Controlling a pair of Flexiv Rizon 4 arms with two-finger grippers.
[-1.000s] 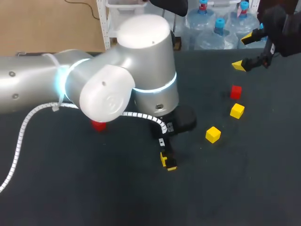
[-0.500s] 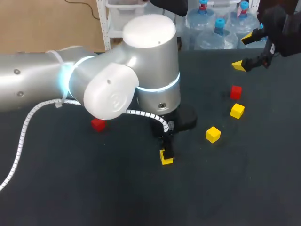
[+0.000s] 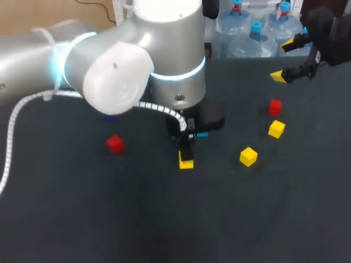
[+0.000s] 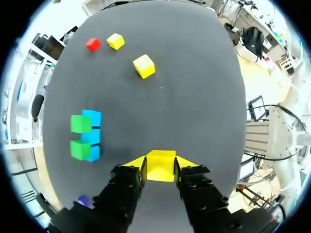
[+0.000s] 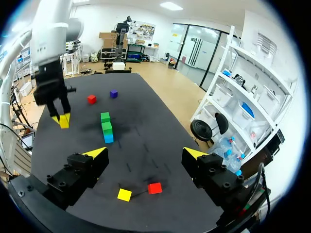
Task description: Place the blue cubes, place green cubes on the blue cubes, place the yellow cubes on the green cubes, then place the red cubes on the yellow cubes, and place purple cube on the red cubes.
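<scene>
My left gripper point(image 4: 160, 164) is shut on a yellow cube point(image 4: 161, 166), held off the table near its middle; in the head view the gripper point(image 3: 186, 160) hangs under the big grey left arm point(image 3: 164, 66). Beside it, green cubes point(image 4: 79, 136) sit on blue cubes point(image 4: 93, 136). Two more yellow cubes point(image 3: 248, 156) point(image 3: 276, 129) and a red cube point(image 3: 275, 107) lie to the right. Another red cube point(image 3: 114, 143) lies to the left. A purple cube point(image 5: 113, 93) shows in the right wrist view. My right gripper point(image 3: 283, 60) stands open and holds nothing at the far right.
The left arm's bulk hides most of the blue and green stack in the head view; only a bit of blue point(image 3: 202, 135) peeks out. The dark tabletop point(image 3: 164, 219) is bare at the front.
My left gripper has shut on the yellow cube, lifted it and carried it away from the table's front edge toward the stack. The right arm has not moved.
</scene>
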